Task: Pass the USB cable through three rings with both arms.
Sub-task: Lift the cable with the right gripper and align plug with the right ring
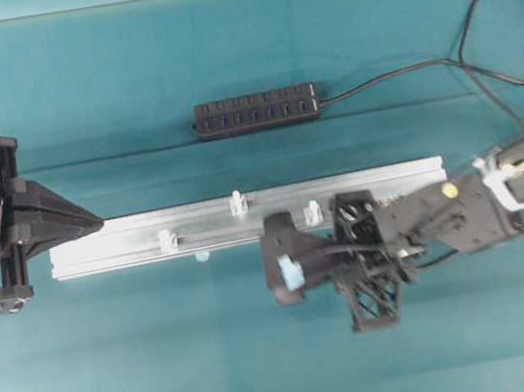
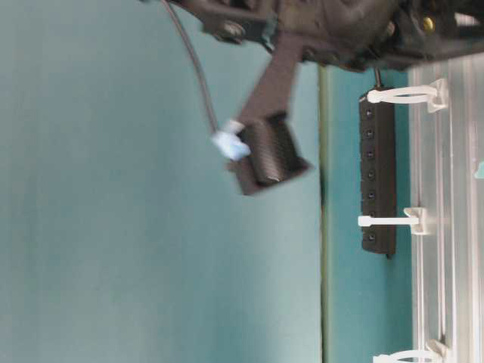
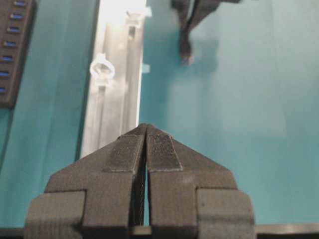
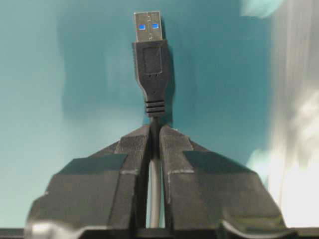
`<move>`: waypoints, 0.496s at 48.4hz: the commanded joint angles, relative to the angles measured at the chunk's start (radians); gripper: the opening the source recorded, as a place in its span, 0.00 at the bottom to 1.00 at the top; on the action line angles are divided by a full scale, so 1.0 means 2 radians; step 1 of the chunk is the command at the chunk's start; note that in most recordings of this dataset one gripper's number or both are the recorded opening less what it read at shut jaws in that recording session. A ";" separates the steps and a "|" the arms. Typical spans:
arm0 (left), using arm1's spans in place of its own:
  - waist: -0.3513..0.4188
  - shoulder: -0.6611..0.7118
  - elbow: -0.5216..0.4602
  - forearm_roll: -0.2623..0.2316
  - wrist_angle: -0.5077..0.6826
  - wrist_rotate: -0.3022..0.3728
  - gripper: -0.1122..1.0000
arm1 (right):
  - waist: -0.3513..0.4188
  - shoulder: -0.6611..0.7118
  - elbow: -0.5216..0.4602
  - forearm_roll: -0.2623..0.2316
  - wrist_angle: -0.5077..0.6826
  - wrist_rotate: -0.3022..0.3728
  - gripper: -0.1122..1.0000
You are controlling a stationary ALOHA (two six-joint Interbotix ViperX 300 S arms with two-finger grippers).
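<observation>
My right gripper (image 4: 155,128) is shut on the USB cable's cord just behind its black plug (image 4: 152,64), whose silver tip points away over the teal mat. In the overhead view this gripper (image 1: 278,264) hovers just in front of the rail, beside the right-hand ring (image 1: 312,212). The other two rings (image 1: 238,201) (image 1: 167,240) stand further left on the silver rail (image 1: 390,180). My left gripper (image 1: 98,223) is shut and empty at the rail's left end, with its tips (image 3: 146,127) over the rail's near end. The cord (image 1: 393,78) runs off to the right.
The black multi-port hub (image 1: 258,111) lies behind the rail. The cord loops at the back right (image 1: 487,7) near the right arm. A small pale-blue tab (image 1: 202,256) sits at the rail's front edge. Teal mat stretches in front of the rail.
</observation>
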 commanded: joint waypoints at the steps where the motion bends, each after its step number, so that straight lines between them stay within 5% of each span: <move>1: 0.000 -0.005 -0.006 0.002 -0.008 0.001 0.13 | 0.000 -0.035 -0.010 0.000 0.018 0.000 0.02; 24: 0.000 -0.015 -0.009 0.002 -0.050 -0.005 0.13 | -0.024 -0.161 0.016 -0.087 0.196 -0.008 0.02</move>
